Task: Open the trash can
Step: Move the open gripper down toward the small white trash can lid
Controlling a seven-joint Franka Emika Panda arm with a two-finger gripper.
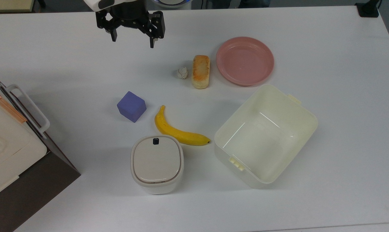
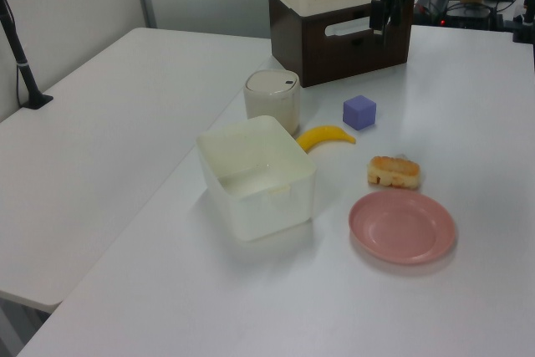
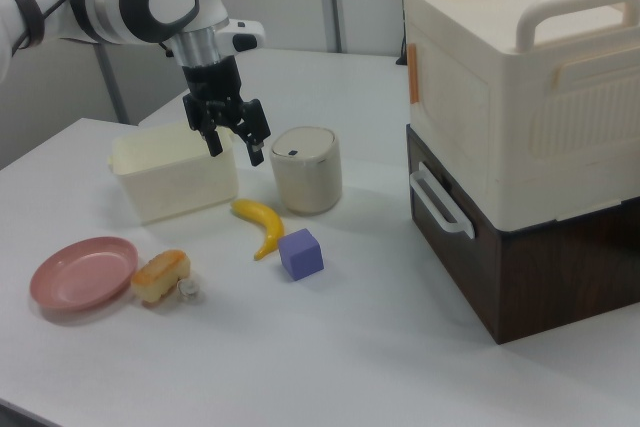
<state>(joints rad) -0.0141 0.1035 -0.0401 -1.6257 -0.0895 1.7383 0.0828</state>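
Approach step, judged. The small white rounded-square plastic trash can (image 1: 157,163), lid closed, is seen near the tabletop's (image 1: 310,193) bottom edge in the top view. The gripper (image 1: 132,36), jaws released and empty, is held well apart above the far edge; descent onto the black lid button (image 1: 155,141) is called for.

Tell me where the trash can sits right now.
In the top view the trash can stands low and centre-left on the table, lid shut, just below the banana and left of the cream tub.
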